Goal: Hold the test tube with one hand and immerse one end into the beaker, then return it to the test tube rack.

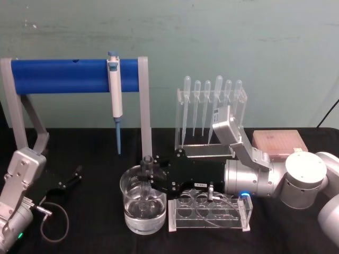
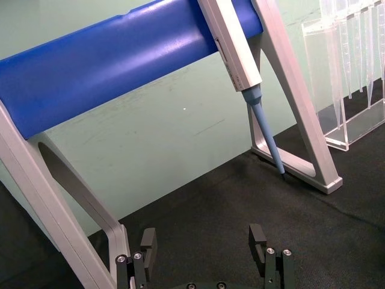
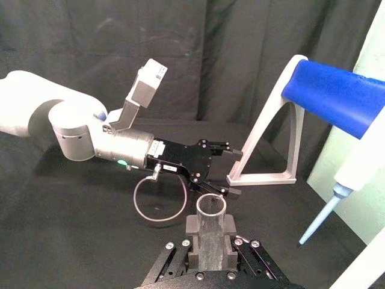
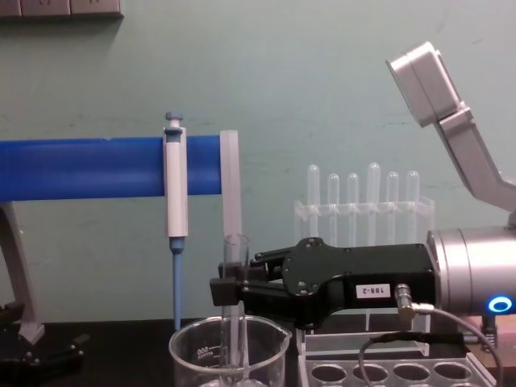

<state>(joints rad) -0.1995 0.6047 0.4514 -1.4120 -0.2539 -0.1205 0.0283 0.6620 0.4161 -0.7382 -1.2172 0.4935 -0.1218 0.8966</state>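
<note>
At lower centre of the head view, beaker (image 1: 127, 209) stands on the black surface (image 1: 95, 238) just left of the clear rack (image 1: 212, 223); test tube (image 4: 236, 258) upright, lower end inside the beaker, right gripper (image 4: 232, 290) fingers clamped on its upper part. Chest view shows tube passing below beaker rim; right wrist view shows its open mouth. Left gripper (image 1: 71, 179) at lower left, fingers apart.

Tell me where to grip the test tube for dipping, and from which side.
Grip the test tube just below its rim, from the robot's right, jaws level, as the right gripper does. It stands upright, lower end in the beaker, so a high side grip keeps them above the wall. The left gripper sits parked at left.
</note>
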